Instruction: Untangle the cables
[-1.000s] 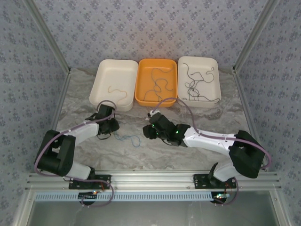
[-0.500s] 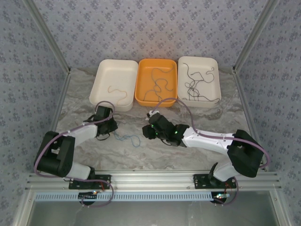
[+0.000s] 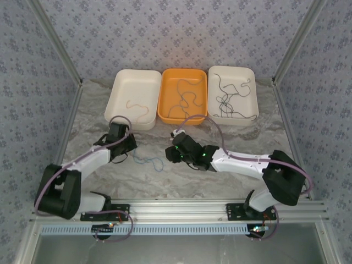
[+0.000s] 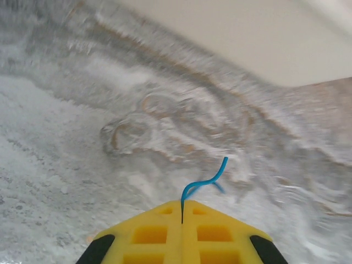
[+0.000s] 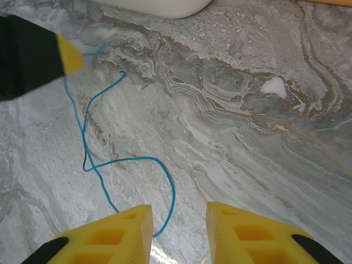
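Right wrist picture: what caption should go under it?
Open right gripper near a looping blue cable whose far end the left gripper pinches.

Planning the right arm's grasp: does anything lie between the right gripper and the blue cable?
Nothing visible does. The blue cable lies on the table just ahead of the open right gripper; the left gripper pinches its far end, off to one side.

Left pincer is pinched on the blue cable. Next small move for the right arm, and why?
Probably lower the right pincer and close it on the blue cable. It is open, and the cable's slack loop lies on the table right at its tips, while the left pincer is shut on the other end. A second hold would likely let the arms draw the strand straight.
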### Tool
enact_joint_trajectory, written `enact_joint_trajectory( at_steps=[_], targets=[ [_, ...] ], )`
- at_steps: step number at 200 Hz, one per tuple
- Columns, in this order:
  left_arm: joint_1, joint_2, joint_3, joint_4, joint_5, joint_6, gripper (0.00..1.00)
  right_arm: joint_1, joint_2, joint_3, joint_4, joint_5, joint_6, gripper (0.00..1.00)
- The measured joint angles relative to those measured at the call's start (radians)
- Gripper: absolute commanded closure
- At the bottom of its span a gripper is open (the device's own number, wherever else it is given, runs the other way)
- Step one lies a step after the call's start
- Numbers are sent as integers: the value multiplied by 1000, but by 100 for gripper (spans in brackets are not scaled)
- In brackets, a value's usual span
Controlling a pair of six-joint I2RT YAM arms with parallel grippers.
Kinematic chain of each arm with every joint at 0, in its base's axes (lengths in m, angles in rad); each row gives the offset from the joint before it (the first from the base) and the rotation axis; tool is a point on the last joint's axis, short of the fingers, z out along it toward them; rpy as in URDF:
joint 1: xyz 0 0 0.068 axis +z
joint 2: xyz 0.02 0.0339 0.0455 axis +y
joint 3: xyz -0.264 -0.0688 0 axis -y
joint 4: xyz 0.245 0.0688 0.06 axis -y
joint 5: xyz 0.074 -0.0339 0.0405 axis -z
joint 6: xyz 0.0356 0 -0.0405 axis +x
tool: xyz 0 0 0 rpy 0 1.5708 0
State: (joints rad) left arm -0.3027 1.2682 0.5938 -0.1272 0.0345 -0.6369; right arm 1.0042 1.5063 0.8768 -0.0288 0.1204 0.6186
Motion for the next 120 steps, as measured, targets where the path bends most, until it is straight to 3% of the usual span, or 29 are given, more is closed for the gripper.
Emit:
enact_joint_trajectory(
  at_steps=[71, 120],
  targets=[
    [-5, -375, 12, -77, 165, -39, 100, -51, 28, 1, 154, -51, 136, 54],
    [-11, -433, 164, -122, 251, -76, 100, -97, 14, 3, 189, -91, 183, 54]
  ],
)
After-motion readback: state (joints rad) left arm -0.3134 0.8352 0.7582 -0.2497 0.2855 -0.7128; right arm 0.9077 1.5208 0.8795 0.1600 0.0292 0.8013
